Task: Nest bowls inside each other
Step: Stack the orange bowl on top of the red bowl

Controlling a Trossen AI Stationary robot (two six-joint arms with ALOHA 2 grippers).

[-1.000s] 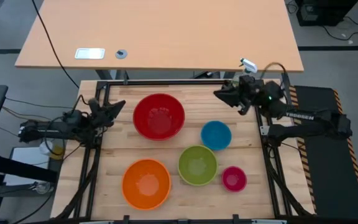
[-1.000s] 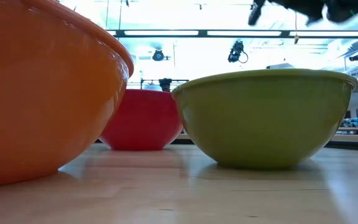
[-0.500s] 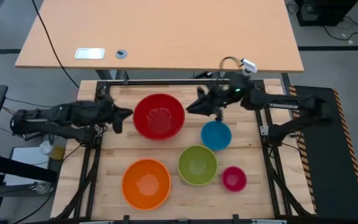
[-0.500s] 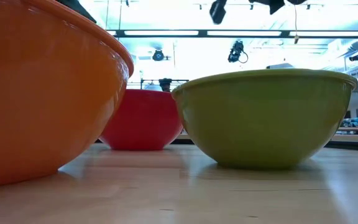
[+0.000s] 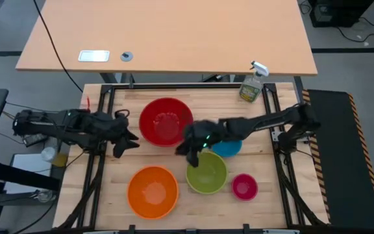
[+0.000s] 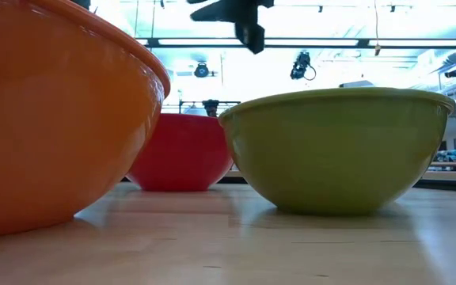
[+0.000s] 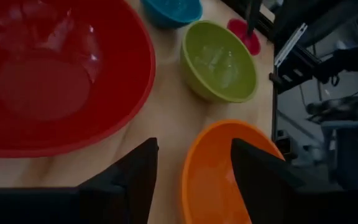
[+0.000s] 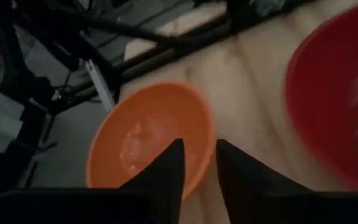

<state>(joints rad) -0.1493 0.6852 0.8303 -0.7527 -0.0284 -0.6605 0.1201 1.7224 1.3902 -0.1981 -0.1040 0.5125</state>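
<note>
Five bowls sit separately on the wooden table (image 5: 258, 107), none nested, each empty. Taking the red bowl (image 5: 166, 121) as the landmark: the blue bowl (image 5: 229, 148) lies just beside it toward the right arm's side, partly covered by that arm; the lime green bowl (image 5: 206, 173) sits nearer the table's front edge, diagonally off the red one; the orange bowl (image 5: 152, 192) is directly in front of the red bowl, close to the front edge; the pink bowl (image 5: 244, 186) is farthest from it, just beside the green bowl.

The left gripper (image 5: 123, 140) hovers just beside the red bowl on the left arm's side, its fingers (image 7: 129, 180) spread apart and holding nothing. The right gripper (image 5: 186, 144) hangs above the table between the red and green bowls, its fingers (image 8: 163, 174) only narrowly parted, with nothing between them.

A clear spray bottle (image 5: 252, 84) stands at the table's far edge, well apart from the red bowl.
</note>
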